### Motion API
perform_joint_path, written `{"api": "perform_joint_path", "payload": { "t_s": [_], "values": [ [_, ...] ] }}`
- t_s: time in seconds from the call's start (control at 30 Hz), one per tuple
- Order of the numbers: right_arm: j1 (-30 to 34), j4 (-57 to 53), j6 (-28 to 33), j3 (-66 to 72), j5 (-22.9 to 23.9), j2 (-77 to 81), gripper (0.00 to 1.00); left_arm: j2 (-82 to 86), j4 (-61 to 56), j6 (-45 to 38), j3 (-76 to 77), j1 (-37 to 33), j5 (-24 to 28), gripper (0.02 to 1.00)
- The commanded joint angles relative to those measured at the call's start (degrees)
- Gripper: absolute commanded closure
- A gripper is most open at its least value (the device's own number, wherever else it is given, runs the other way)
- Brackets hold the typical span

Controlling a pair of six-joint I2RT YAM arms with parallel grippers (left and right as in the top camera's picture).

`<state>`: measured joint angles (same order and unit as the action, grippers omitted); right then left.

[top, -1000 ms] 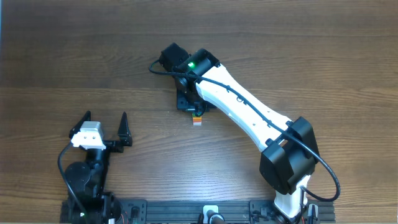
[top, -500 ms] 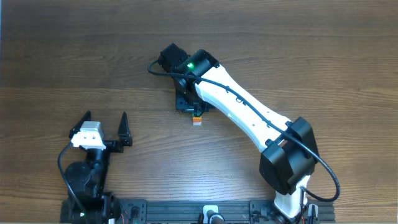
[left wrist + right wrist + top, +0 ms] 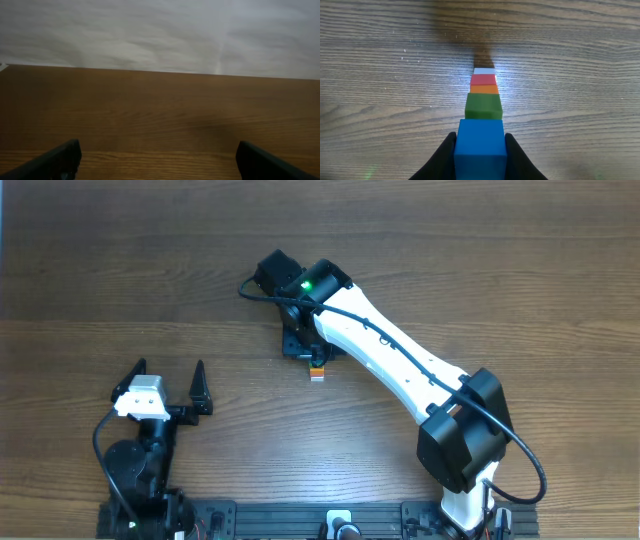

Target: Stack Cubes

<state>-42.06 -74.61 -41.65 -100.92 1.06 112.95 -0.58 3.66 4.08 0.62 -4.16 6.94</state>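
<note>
A stack of small cubes stands mid-table; its white and orange lower part (image 3: 317,373) peeks out beside the right arm. In the right wrist view the stack runs white (image 3: 484,71), red (image 3: 483,79), orange (image 3: 484,89), green (image 3: 483,106), with a blue cube (image 3: 480,146) on top. My right gripper (image 3: 480,150) is shut on the blue cube, its black fingers (image 3: 443,152) pressed against both sides. My left gripper (image 3: 169,372) stands open near the table's front left, with nothing between its fingers (image 3: 57,161).
The wooden table (image 3: 520,290) stretches bare around the stack. A pale wall (image 3: 160,30) rises beyond the table's far edge in the left wrist view. The right arm (image 3: 390,365) crosses the middle diagonally.
</note>
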Motion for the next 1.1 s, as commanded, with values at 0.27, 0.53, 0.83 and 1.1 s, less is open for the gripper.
{"api": "perform_joint_path", "payload": {
  "t_s": [0.27,0.53,0.83,1.1],
  "values": [
    [-0.24,0.42,-0.55,-1.07,0.94,2.21,0.991,0.42,0.07,-0.66,-0.28,-0.2,0.52,0.018],
    [-0.24,0.07,-0.55,-1.07,0.92,2.21,0.783,0.42,0.07,-0.66,-0.28,-0.2,0.52,0.018],
    [-0.11,0.04,-0.52,-1.07,0.94,2.21,0.275,0.42,0.07,-0.66,-0.28,-0.2,0.52,0.018],
    [0.15,0.28,-0.46,-1.07,1.38,2.19,0.007,0.42,0.07,-0.66,-0.28,-0.2,0.52,0.018]
  ]
}}
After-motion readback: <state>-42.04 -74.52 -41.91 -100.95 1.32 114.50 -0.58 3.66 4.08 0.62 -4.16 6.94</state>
